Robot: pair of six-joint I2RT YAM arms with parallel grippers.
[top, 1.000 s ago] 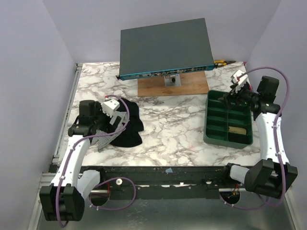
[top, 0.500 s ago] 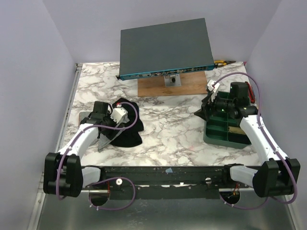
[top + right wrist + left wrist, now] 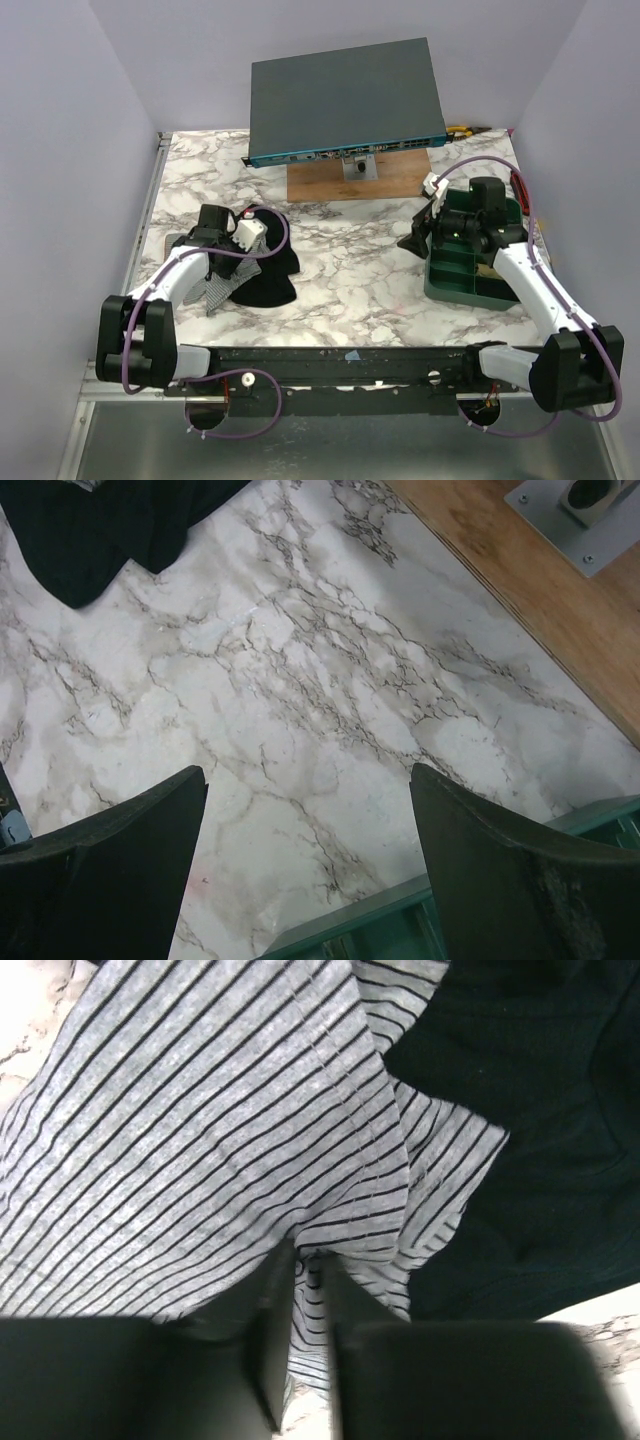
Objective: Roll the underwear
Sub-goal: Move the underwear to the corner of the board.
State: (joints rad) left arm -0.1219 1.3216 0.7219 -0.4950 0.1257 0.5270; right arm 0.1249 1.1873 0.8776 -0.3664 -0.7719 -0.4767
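Note:
The underwear (image 3: 215, 287) is grey with black stripes and lies crumpled at the table's left, partly on top of a black garment (image 3: 270, 265). My left gripper (image 3: 232, 250) is down on this pile. In the left wrist view its jaws (image 3: 308, 1260) pinch a raised fold of the striped underwear (image 3: 200, 1130), with the black garment (image 3: 540, 1140) to the right. My right gripper (image 3: 413, 240) hangs open over bare marble just left of the green tray. In the right wrist view its fingers (image 3: 305, 780) stand wide apart with nothing between them.
A green compartment tray (image 3: 478, 272) sits at the right, its rim (image 3: 380, 920) just under my right gripper. A dark grey box (image 3: 345, 100) stands on a wooden board (image 3: 360, 182) at the back centre. The board's corner (image 3: 540, 590) shows in the right wrist view.
My left gripper's jaws closed from wide open onto a fold of the striped underwear. The right arm swung left from over the tray to the marble beside it.

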